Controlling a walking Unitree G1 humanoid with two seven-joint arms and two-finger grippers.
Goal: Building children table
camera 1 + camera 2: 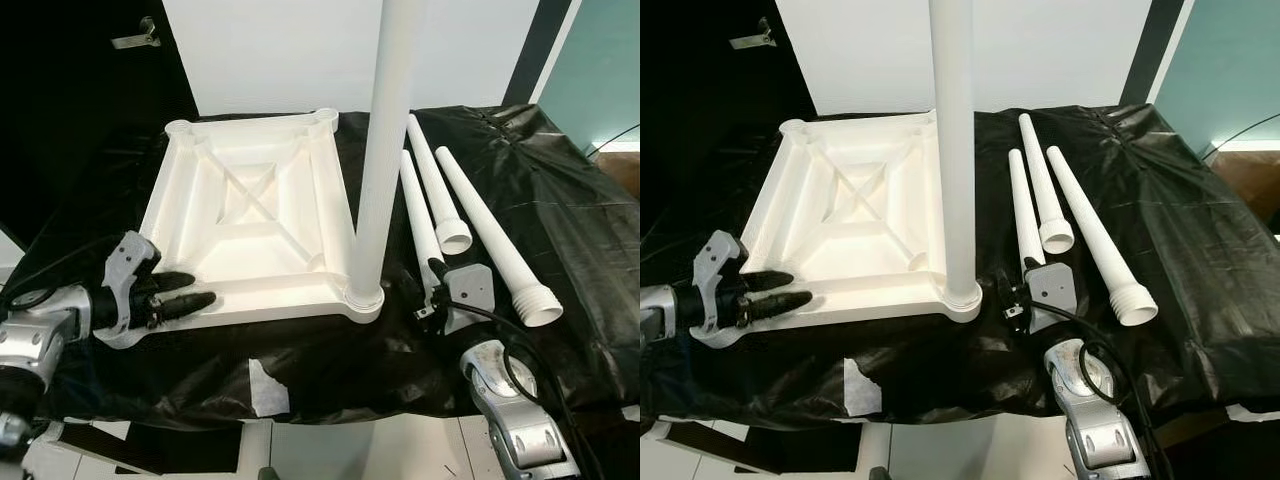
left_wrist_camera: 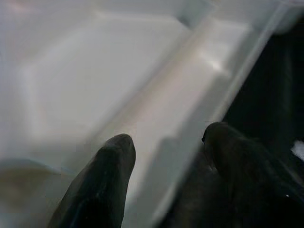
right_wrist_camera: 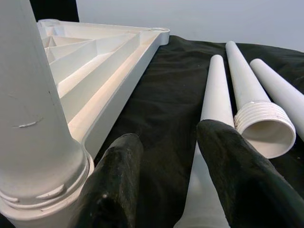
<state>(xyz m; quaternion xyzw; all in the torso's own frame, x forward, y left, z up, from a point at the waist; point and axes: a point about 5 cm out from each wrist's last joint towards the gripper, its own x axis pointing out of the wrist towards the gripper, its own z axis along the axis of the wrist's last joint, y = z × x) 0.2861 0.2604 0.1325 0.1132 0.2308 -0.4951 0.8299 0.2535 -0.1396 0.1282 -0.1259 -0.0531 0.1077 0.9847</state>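
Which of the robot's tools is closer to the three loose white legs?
Right. The right tool is at the nearest loose leg's end; the left tool is across the tabletop, at its near-left edge.

Head views sharp, evenly lit, mild glare on black sheet (image 1: 560, 210). Left wrist view blurred, soft; right wrist view crisp, fingers defocused.
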